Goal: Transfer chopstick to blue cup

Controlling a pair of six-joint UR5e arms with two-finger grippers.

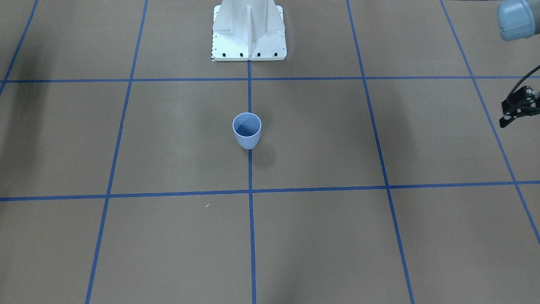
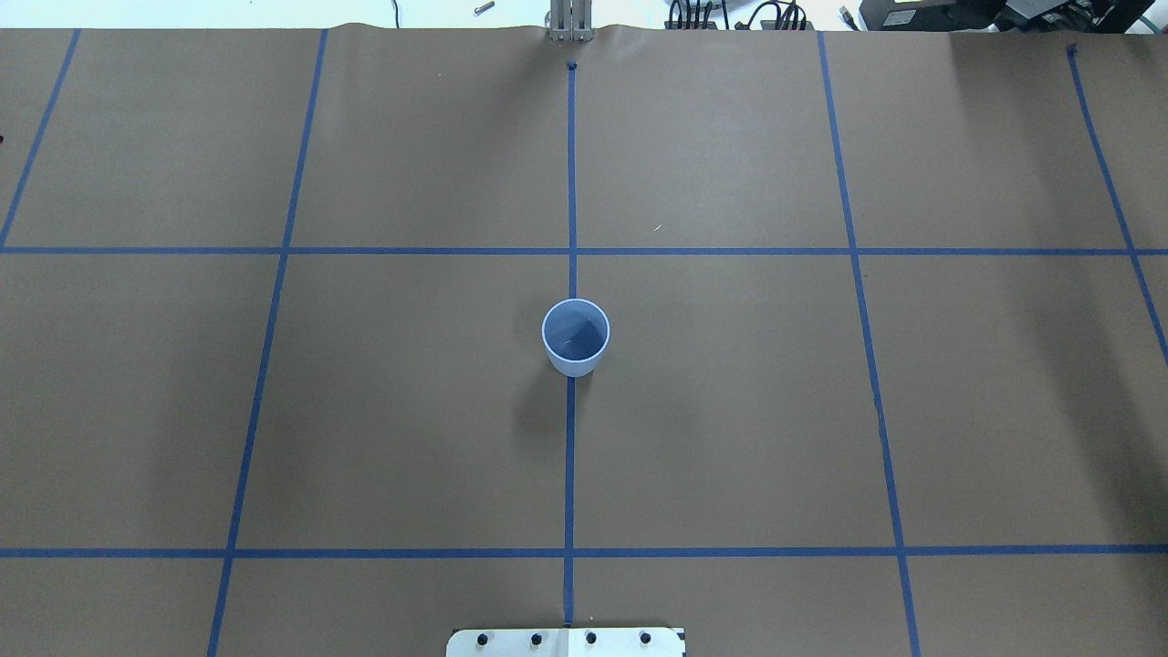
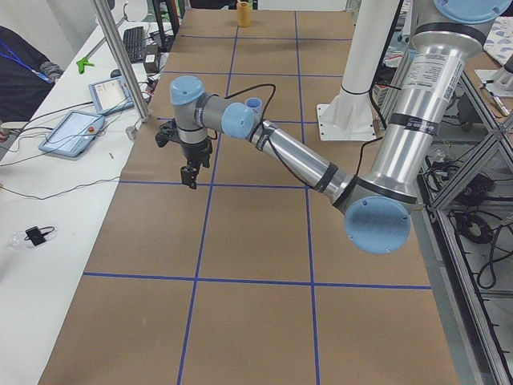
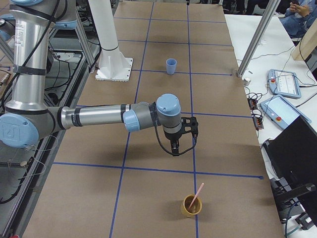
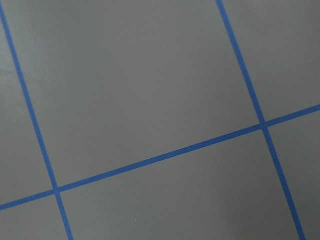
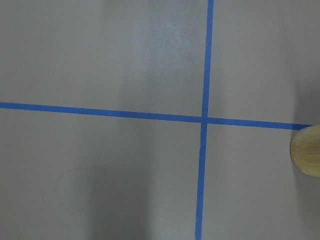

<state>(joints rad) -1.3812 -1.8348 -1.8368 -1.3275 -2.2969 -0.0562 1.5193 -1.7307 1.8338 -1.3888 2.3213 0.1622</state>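
1. Brown paper, gridded with blue tape, covers the table (image 2: 730,411) and forms the whole work surface.
2. Both arms hang over bare paper. The right gripper (image 4: 175,148) hovers near the tan cup, fingers pointing down. The left gripper (image 3: 189,178) hovers well apart from both cups. We cannot tell whether the fingers of either are parted or closed. No object shows between them.
3. The blue cup (image 1: 247,130) stands upright at the table's centre, on a tape line. It is empty, pale outside, darker inside, and tapers to a narrower base. We judge it light and easy to tip.
4. The tan cup (image 4: 190,205) stands upright at the table's end on the robot's right, well apart from the blue cup.
5. The chopstick (image 4: 198,192) leans inside the tan cup, its upper end clear of the rim. It is thin, straight and pale pink-orange.
   - We judge it stiff, very light and smooth, so it is liable to slip or pivot between the fingers.
   - We advise gripping the exposed part across its width, just above the rim.
   - We advise lifting along its lean, so the tan cup is not dragged over.
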